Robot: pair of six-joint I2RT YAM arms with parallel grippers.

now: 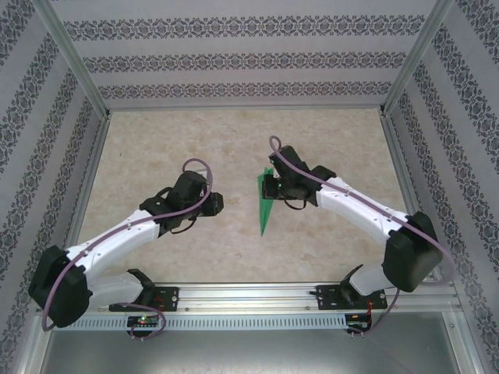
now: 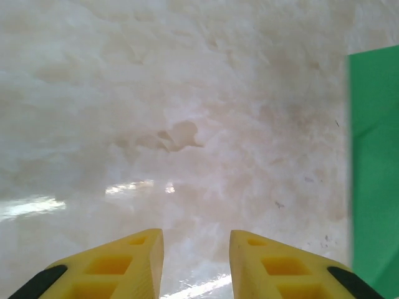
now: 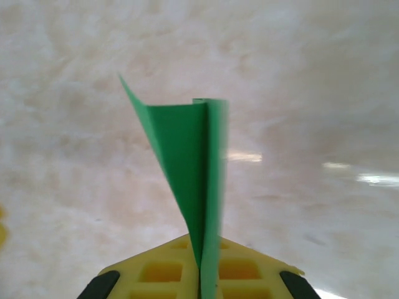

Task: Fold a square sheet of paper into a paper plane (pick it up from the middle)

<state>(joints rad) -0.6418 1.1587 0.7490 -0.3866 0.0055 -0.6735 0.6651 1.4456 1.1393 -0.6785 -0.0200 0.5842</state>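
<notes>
- A beige, marble-patterned table top (image 1: 195, 140) is noted as the work surface; faint stains are seen on it in the left wrist view.
- The white-and-black right arm (image 1: 366, 210) is extended inward toward the table's middle. The white-and-black left arm (image 1: 117, 238) is likewise angled inward from its own side.
- A slim bright-green paper plane (image 1: 266, 204) is located near the table's centre, between the two wrists. Its wide end is at the right gripper and its sharp nose is directed toward the near edge. Contact between nose and table cannot be determined.
- In the right wrist view the paper plane (image 3: 187, 162) is seen edge-on along its centre crease, with one wing flared to the left.
- The yellow-fingered right gripper (image 3: 201, 274) is recorded with jaws pressed together on the plane's crease.
- The yellow-fingered left gripper (image 2: 196, 249) is recorded with jaws apart and nothing between them (only bare table is seen through the gap). A green edge of the plane (image 2: 374, 162) is observed to its right, well apart from the fingers.
</notes>
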